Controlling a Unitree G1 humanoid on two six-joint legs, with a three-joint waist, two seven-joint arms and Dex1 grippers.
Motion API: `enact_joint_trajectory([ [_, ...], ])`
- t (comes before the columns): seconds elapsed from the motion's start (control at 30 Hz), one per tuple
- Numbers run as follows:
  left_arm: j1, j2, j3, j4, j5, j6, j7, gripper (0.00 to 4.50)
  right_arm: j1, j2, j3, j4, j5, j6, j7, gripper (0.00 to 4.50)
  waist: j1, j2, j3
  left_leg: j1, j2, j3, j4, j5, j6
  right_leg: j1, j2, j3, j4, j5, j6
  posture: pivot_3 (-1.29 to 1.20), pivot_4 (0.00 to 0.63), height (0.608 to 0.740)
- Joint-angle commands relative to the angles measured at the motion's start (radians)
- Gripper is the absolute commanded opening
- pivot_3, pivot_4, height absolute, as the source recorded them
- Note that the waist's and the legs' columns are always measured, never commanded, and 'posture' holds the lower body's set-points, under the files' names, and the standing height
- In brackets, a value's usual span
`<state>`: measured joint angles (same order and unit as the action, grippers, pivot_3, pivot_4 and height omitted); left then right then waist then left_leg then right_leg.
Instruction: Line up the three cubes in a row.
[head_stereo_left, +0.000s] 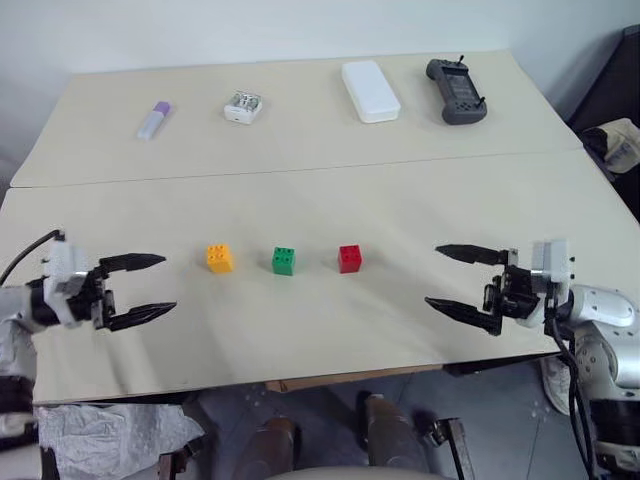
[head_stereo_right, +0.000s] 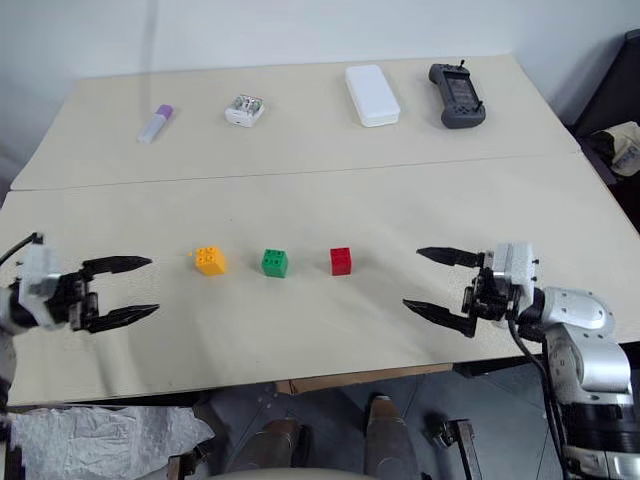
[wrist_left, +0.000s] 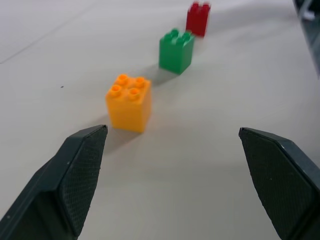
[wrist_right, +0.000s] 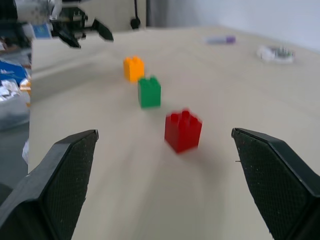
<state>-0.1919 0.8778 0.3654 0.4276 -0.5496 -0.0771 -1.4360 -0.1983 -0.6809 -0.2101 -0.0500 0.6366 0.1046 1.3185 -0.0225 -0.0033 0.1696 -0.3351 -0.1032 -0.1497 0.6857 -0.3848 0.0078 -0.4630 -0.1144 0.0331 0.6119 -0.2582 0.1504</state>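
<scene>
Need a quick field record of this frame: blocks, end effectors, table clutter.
blocks: orange block, green block, red block, spaced apart in one row
left end effector: open, beside the orange block, holding nothing
right end effector: open, beside the red block, holding nothing
far table: purple-capped marker, small white device, white case, grey controller
</scene>
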Motion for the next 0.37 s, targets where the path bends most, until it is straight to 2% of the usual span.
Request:
enact_joint_trajectory([
  [0.03,0.046,-0.011,0.050,-0.140,-0.030,0.040,0.075,4.48,-0.041,0.020,0.013,-0.018,0.038,0.009,0.022,4.50,0.009,0.000,0.000,0.000,0.000,0.000,0.000,0.000,0.000,0.000,0.000,0.000,0.000,0.000,0.000,0.00,0.150,0.740],
  [0.2,0.089,-0.022,0.058,-0.187,-0.016,0.045,0.099,4.48,-0.075,0.058,0.064,-0.003,0.004,-0.025,0.039,4.50,0.022,0.000,0.000,0.000,0.000,0.001,0.000,0.000,-0.001,0.000,0.000,0.000,0.000,0.000,0.000,0.00,0.150,0.740],
  [0.37,0.061,-0.032,0.055,-0.137,0.013,-0.003,0.128,4.48,-0.099,0.068,0.062,0.046,-0.018,-0.055,0.040,4.50,0.023,0.000,0.000,0.000,-0.001,0.001,0.000,0.000,0.000,0.000,0.000,0.000,0.000,0.000,0.000,0.00,0.150,0.740],
])
